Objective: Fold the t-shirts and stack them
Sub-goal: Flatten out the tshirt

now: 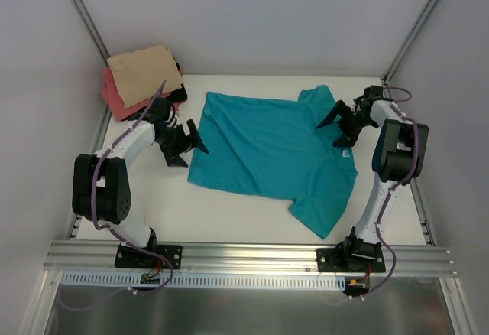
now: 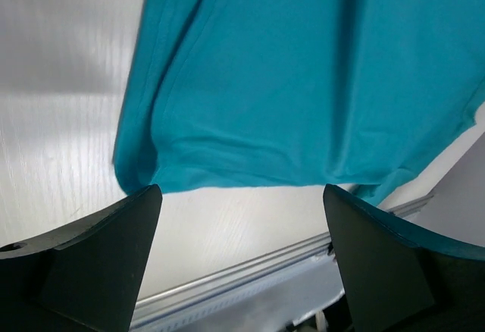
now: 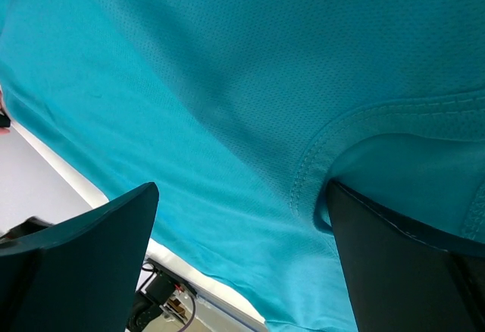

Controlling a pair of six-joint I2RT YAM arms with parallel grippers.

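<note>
**Teal shirt spread flat, both grippers open at its two ends**

The teal shirt (image 1: 267, 151) lies spread on the table (image 1: 229, 216), hem toward the left gripper (image 1: 192, 154) and collar toward the right gripper (image 1: 328, 134); both have their jaws wide apart and hold nothing; the left one sits just off the shirt's hem edge, the right one just over its collar side, near the small white label (image 1: 346, 152); a folded tan shirt (image 1: 144, 73) rests on a pink shirt (image 1: 114, 99) beyond the teal shirt's far hem corner, apart from it; the teal cloth looks thin, light and limp, so it will likely sag, wrinkle and slide on the smooth top; stitched edges seem the best hold, a hem corner and the collar or shoulder seam; a mid-panel pinch would only bunch it.
</note>
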